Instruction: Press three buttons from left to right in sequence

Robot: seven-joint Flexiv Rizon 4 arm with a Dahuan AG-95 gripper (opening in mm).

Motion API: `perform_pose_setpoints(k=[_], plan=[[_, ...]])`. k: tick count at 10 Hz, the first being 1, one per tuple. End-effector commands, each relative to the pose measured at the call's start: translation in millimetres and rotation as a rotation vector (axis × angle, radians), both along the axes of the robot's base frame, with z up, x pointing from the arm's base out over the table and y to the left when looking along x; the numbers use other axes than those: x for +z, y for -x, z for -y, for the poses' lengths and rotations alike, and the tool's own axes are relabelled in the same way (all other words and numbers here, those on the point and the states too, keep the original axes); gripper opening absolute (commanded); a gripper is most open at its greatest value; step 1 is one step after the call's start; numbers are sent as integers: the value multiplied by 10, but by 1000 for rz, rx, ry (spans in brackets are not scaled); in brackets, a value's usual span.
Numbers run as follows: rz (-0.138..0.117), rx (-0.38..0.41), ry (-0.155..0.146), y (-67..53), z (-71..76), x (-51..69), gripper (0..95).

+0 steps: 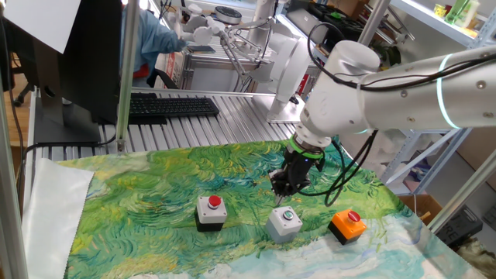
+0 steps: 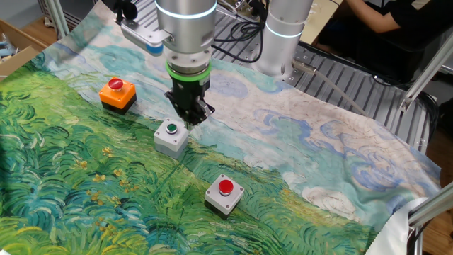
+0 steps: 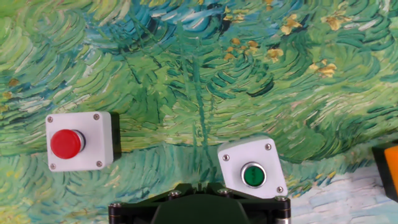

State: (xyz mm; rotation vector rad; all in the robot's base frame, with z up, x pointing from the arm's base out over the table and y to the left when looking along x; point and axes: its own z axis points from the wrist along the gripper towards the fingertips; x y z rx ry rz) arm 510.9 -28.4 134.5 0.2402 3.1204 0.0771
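Note:
Three button boxes stand in a row on the painted cloth. The black-and-white box with a red button (image 1: 211,211) (image 2: 225,195) (image 3: 79,142) is at the left in the fixed view from the front. The grey box with a green button (image 1: 284,222) (image 2: 171,136) (image 3: 252,169) is in the middle. The orange box with a red button (image 1: 347,225) (image 2: 117,93) (image 3: 388,169) is at the right. My gripper (image 1: 282,188) (image 2: 190,117) (image 3: 199,188) hangs just left of the grey box, a little above the cloth, fingers together, holding nothing. It touches no button.
The Van Gogh style cloth (image 1: 155,194) covers the table. A black keyboard (image 1: 167,106) and a monitor lie beyond the cloth's far edge. Metal frame posts (image 1: 124,70) stand at the table's sides. A person sits at the back.

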Motion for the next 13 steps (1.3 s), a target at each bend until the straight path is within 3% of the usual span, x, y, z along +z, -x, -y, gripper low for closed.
perform_pose_setpoints(k=[1, 13], plan=[[-5, -16, -1, -45, -51, 18, 0], [-2, -25, -2, -66, -129, 28, 0]])
